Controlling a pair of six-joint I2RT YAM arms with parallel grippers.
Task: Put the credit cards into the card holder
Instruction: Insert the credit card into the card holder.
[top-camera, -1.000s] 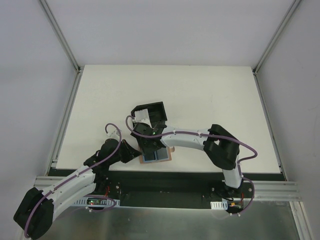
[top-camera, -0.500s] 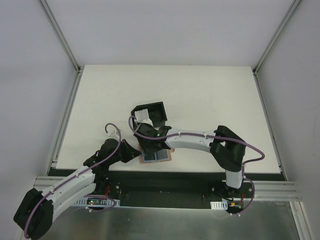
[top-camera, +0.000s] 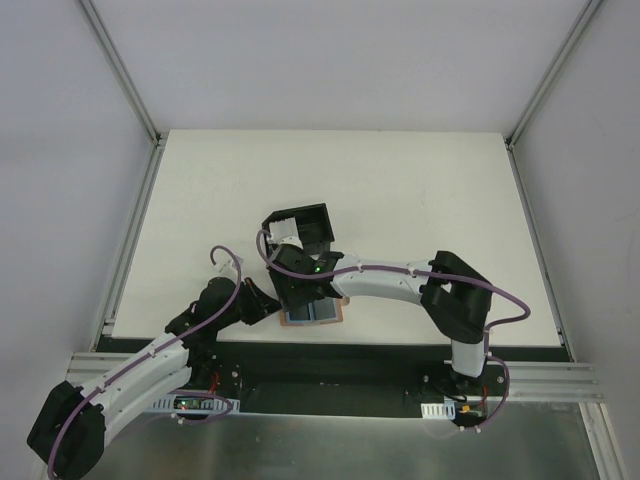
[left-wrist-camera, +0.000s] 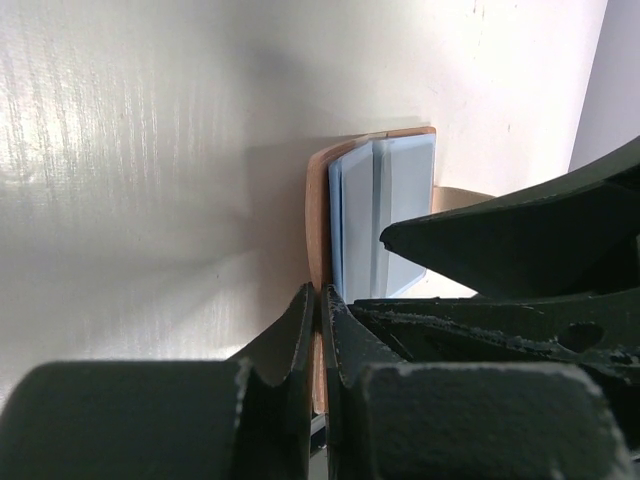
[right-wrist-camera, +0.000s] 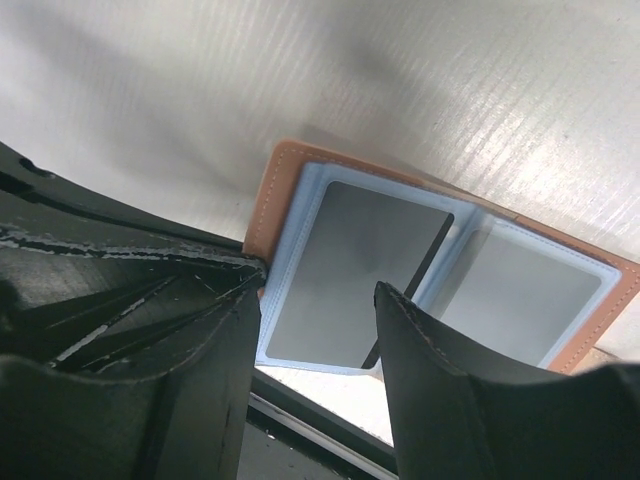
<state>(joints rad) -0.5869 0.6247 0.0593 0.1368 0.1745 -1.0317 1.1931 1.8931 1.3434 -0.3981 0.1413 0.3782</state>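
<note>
Operator: What am I working on?

Spotter: You have a white table (top-camera: 420, 200) with pale grey walls (top-camera: 60, 200) on three sides and metal rails (top-camera: 540, 372) along the near edge, where your arms are bolted.

Operator: Anything different from a second ago?

Spotter: Your right arm's elbow has swung out to the right, and its wrist has crept a touch along the wallet. Your left arm and the wallet lie where they were.

Operator: Where is the wallet?

Spotter: The card holder (right-wrist-camera: 265, 205) lies open and flat near the table's near edge, between your two grippers. Your left gripper (left-wrist-camera: 321, 295) is pinched tight on its tan edge. Your right gripper (right-wrist-camera: 320, 285) hangs just above it, jaws roughly half apart and gripping nothing.

Operator: And what's inside?

Spotter: Each half shows a grey panel (right-wrist-camera: 360, 270) framed in light blue, sitting flat in its pocket. I cannot tell you whether those are the credit cards or only lining. Behind the wallet stands your black box (top-camera: 318, 225), and a white thing (top-camera: 285, 229) lies in it. It is too small to say what.
</note>
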